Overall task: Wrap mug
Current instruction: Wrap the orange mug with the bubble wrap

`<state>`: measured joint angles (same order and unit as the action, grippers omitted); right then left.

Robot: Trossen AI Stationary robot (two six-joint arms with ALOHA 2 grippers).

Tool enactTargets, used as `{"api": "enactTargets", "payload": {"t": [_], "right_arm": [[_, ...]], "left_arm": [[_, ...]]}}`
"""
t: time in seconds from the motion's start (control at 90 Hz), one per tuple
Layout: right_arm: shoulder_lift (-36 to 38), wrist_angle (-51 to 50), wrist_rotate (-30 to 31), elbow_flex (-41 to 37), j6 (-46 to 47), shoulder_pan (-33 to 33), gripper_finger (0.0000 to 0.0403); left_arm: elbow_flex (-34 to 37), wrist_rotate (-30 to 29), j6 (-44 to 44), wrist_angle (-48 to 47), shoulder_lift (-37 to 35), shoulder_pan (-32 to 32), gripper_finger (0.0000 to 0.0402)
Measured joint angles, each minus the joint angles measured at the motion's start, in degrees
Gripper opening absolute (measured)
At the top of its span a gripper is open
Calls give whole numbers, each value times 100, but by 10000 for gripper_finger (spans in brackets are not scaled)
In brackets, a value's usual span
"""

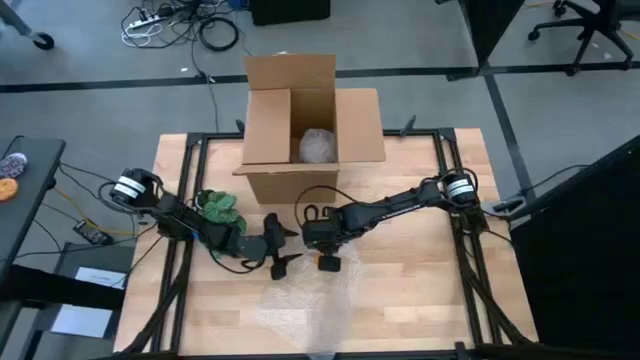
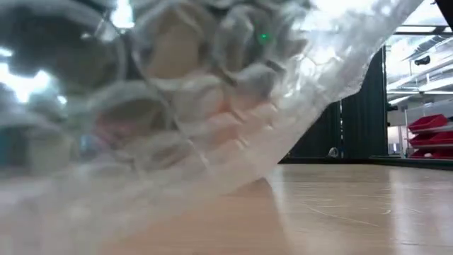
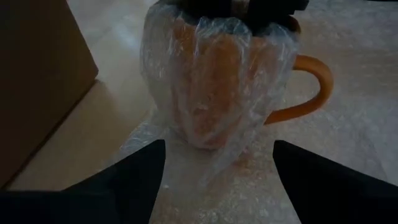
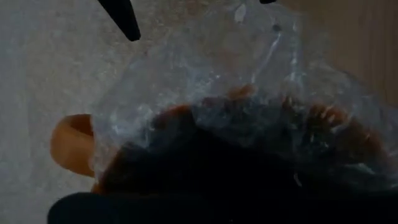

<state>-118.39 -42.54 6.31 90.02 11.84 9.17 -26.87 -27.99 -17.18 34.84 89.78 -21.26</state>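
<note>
An orange mug (image 3: 208,93) stands upright on a sheet of bubble wrap (image 1: 305,305) at the table's middle. Part of that wrap is drawn up over the mug's side (image 3: 242,62). The mug's handle (image 3: 314,87) is bare. My right gripper (image 1: 325,250) stands over the mug, shut at its top. My left gripper (image 1: 290,247) is open just left of the mug, level with it, with a finger on either side and touching nothing. In the low view the wrap (image 2: 177,106) fills most of the picture. My right gripper comes down from above onto the mug's rim (image 3: 249,22), with the drawn-up bubble wrap caught under its fingers. The wrist view is filled by wrap and the dark mug mouth, so whether one finger is inside I cannot tell. The mug stands upright on the sheet.
An open cardboard box (image 1: 300,130) stands at the table's far edge with a wrapped bundle (image 1: 318,145) inside. A green object (image 1: 215,205) lies by the left arm. Bare wood (image 1: 430,290) shows to the right of the sheet.
</note>
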Motion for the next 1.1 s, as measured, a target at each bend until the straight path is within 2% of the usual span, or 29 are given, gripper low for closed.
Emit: {"api": "enactTargets", "payload": {"t": [0.344,0.667,1.1], "right_arm": [[494,-731,185,396,-11,179,0],[505,-198,155,501,-29,280,0],[512,440,305,-411,-9,-17,0]], "left_arm": [[-2,-20,30,-1,0,28,284],[-2,-85,169,-3,0,62,284],[-2,-90,205,-1,0,340,284]]}}
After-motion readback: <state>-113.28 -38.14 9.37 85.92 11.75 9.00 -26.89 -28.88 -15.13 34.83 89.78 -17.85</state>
